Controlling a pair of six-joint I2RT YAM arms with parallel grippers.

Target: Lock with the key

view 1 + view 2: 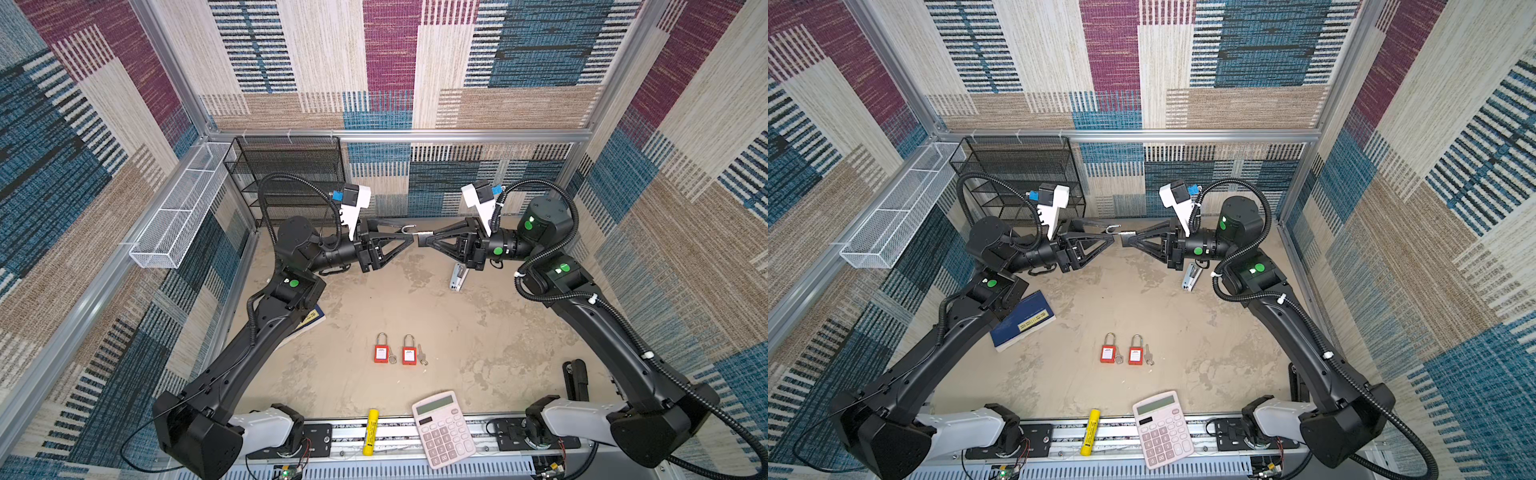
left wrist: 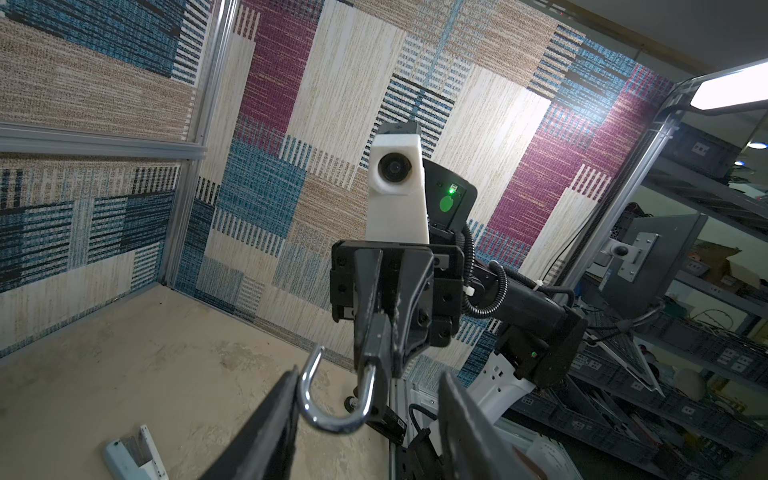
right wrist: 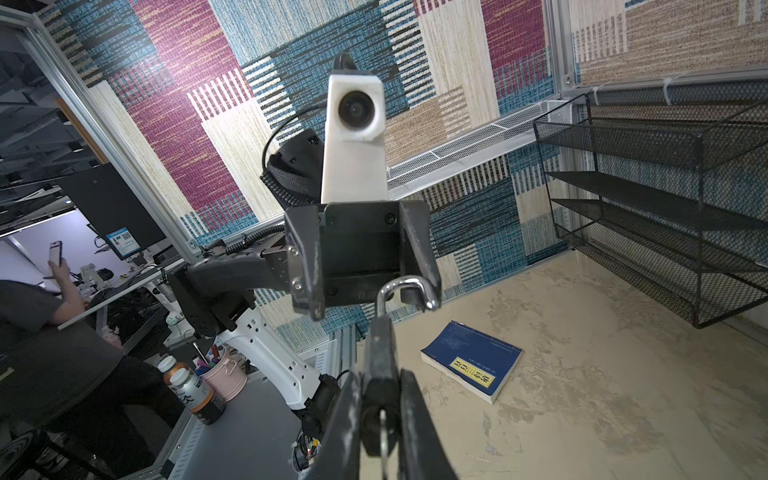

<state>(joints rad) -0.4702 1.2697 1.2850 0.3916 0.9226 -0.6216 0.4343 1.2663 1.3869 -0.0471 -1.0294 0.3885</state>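
Right pincer [image 1: 419, 240], jaws drawn narrow, grips the grey padlock [image 2: 378, 332] by its lower end and holds it out well above the surface [image 1: 415, 307], at the far middle of the cell. Whether the jaws bear on the body itself or on a key seated in it cannot be told. Shackle [image 2: 332, 419]: open, one leg free of the body, hooked toward the left pincer [image 1: 412, 233]. Left pincer: jaws about half apart and empty, standing either side of the shackle. One finger [image 2: 274, 415] lies just beside the bend; the opposite finger is apart from it.

Step in hand, as judged: presenting the open shackle for closing, arm to arm in the air. The next move calls for the left pincer to bear on the bend and push the free leg squarely into its hole while the right pincer braces the body. A skewed push would likely twist the lock in so narrow a grip.

Two red padlocks [image 1: 380, 353] [image 1: 409, 354], shackles closed, lie toward the front of the surface, each with a loose key [image 1: 422, 355] just beside it.
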